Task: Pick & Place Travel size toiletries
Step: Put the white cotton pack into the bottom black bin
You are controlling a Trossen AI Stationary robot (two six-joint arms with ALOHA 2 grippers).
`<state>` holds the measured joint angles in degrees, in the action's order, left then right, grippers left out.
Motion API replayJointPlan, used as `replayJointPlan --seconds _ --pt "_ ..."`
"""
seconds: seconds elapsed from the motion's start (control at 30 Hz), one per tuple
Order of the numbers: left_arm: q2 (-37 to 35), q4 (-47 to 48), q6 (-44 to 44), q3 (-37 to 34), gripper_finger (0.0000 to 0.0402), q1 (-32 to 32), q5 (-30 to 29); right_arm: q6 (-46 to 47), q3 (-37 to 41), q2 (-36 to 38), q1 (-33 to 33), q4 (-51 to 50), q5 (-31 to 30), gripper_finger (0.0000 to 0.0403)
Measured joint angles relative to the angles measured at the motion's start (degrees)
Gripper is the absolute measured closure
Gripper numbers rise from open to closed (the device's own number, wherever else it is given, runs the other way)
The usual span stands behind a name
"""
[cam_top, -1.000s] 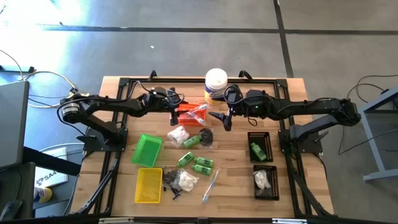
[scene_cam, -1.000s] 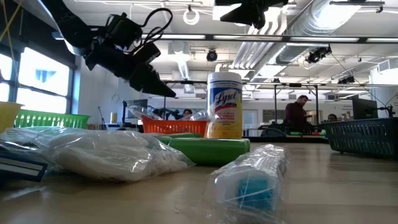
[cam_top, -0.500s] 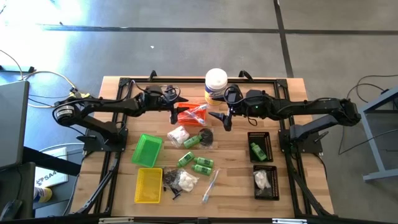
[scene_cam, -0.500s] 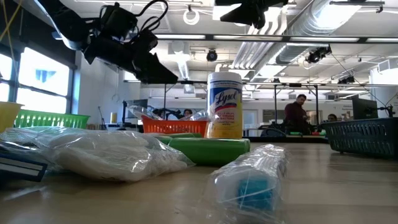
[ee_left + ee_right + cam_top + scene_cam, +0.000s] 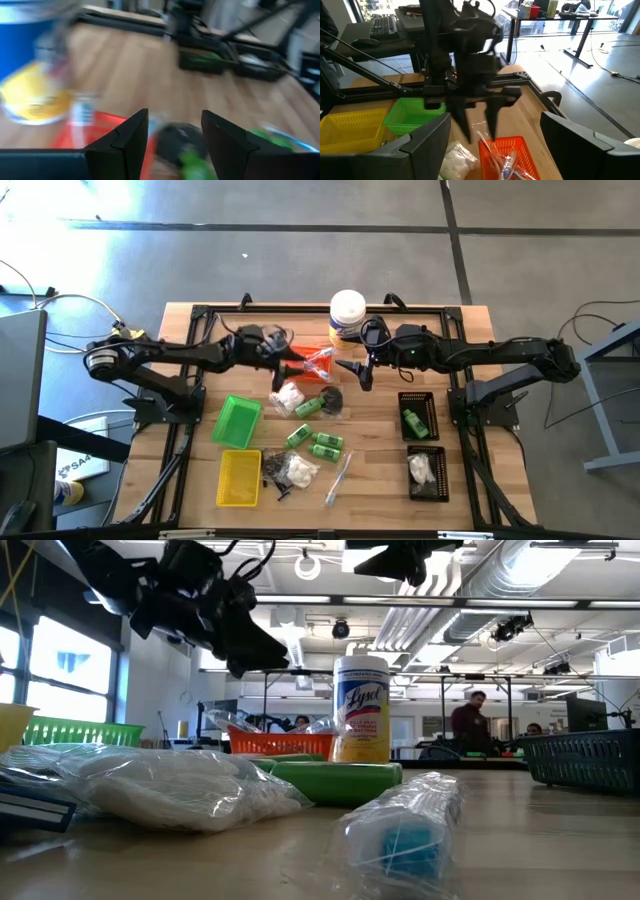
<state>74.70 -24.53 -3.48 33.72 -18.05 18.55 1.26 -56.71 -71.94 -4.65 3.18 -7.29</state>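
The toiletries lie loose mid-table. They are green bottles [image 5: 312, 442], a white fluffy bag [image 5: 287, 397], another fluffy bag [image 5: 300, 470], a clear-wrapped stick [image 5: 338, 478] and small black pieces [image 5: 274, 471]. A wrapped item [image 5: 318, 360] lies in the orange tray [image 5: 308, 366]. One green bottle [image 5: 413, 420] and one fluffy bag [image 5: 422, 470] sit in the black trays. My left gripper [image 5: 296, 370] [image 5: 175, 117] hangs open above the orange tray's left part, holding nothing. My right gripper [image 5: 362, 380] [image 5: 495, 122] waits open, raised, right of the orange tray.
A large white canister [image 5: 347, 313] with a yellow label stands at the far edge behind the orange tray. A green tray [image 5: 236, 420] and a yellow tray [image 5: 239, 477] sit on the left, and two black trays [image 5: 420, 442] on the right. People move in the room beyond.
My left gripper has moved a little toward the table's near edge, still above the orange tray's left edge. It has risen a little and turned. It stays open. The toiletries and my right arm have kept still.
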Motion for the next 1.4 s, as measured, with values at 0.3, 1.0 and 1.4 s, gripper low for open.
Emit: replayJointPlan --seconds 0.3,1.0,1.4 --pt "0.00 2.06 -2.87 -0.01 0.0222 10.76 -6.41 -0.01 -0.01 0.00 0.01 -0.04 0.00 0.0102" --pt "-12.39 5.79 -0.58 -0.04 0.0222 17.74 -16.58 3.47 -0.01 -0.04 3.59 -7.69 0.37 0.0102" --pt "-16.70 13.24 -0.97 -0.05 0.0222 17.78 -16.79 5.61 0.00 -0.04 5.16 -11.45 0.27 0.0102"
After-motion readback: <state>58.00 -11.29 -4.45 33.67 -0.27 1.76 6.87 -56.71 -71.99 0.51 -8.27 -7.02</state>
